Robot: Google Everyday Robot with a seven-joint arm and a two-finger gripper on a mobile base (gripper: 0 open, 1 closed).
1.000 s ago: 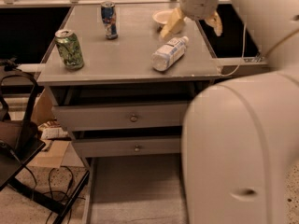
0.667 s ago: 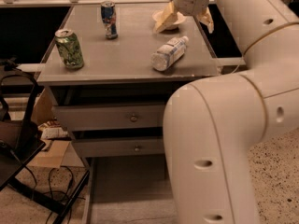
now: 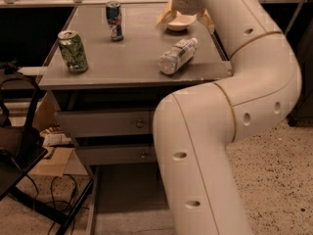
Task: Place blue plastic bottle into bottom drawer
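The blue plastic bottle lies on its side on the grey cabinet top, near the front right, cap pointing to the back right. My gripper hangs at the back of the top, behind the bottle and apart from it. Its yellowish fingers are spread open and hold nothing, straddling a small white bowl. The bottom drawer is pulled out below, its flat grey floor showing. My arm covers the drawer's right part.
A green can stands at the front left of the top. A blue can stands at the back. Two knobbed drawers are shut. A dark chair frame and cables lie on the floor at the left.
My gripper has moved left, to over the white bowl. My arm's elbow has swung left and now fills the lower right. The bottle has not moved.
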